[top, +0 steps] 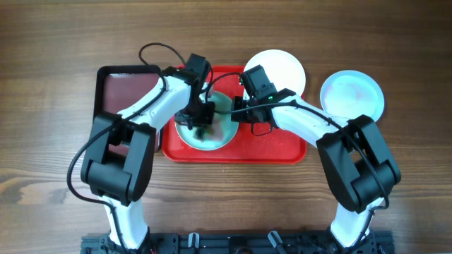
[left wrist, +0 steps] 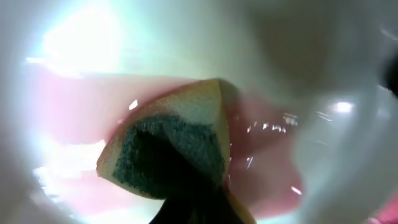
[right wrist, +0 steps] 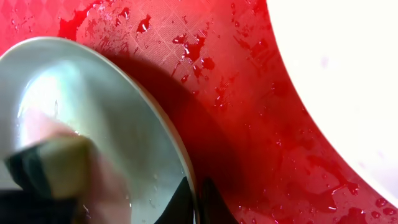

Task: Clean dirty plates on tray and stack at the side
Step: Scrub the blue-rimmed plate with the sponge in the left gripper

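A: On the red tray [top: 282, 144], left half: pale blue plate [top: 220, 138], pink sauce smeared inside. Grippers?
B: left gripper [top: 200, 123] pinching a sponge [left wrist: 171, 146] against it, right gripper [right wrist: 195, 200] nipping its rim.

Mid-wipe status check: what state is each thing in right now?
plate on tray: wet, pink smear, sponge on it.
sponge: held by the left gripper, pressed on that plate.
left gripper: shut on the sponge.
right gripper: shut on that plate's rim.
white plate: looks clean, overlaps the tray's far rim.
blue plate: on the table, right of the tray.
tray: wet, sauce-spattered.
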Robot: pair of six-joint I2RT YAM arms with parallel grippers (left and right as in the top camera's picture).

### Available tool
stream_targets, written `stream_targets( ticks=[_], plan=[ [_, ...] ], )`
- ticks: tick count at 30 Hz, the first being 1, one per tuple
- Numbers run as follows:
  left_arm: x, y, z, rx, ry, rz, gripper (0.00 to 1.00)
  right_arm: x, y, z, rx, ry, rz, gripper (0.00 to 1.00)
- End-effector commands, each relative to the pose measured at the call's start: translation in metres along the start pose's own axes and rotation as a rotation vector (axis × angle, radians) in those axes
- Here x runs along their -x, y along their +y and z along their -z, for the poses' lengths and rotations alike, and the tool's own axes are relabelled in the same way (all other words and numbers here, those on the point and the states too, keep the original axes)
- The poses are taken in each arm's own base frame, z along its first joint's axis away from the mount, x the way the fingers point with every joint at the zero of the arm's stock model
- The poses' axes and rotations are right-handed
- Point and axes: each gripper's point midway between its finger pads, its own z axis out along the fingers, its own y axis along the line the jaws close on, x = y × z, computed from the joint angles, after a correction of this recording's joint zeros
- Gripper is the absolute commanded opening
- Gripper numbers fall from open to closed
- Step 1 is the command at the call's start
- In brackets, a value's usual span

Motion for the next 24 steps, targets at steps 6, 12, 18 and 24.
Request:
stream_targets(
  ticks=[6, 12, 18, 24],
  plan=[
    [-0.043, -0.066, -0.028, -0.162, 0.147, -0.157, 0.04, 0.003, -0.001, -0.003, -0.006, -0.007, -0.012, 0.04],
    [-0.02, 0.0, -0.027, 0.197, 0.037, 0.052, 0.04, 0.002, -0.001, -0.003, -0.007, -0.005, -0.008, 0.04],
    [-0.025, 0.067, -0.002, 0.57, -0.058, 0.335, 0.04, 0.002, -0.001, -0.003, -0.007, -0.005, -0.009, 0.04],
    [-0.032, 0.092, 0.006, 0.711, -0.151, 0.494, 0.04, 0.002, -0.001, -0.003, -0.007, -0.004, -0.008, 0.04]
  ],
)
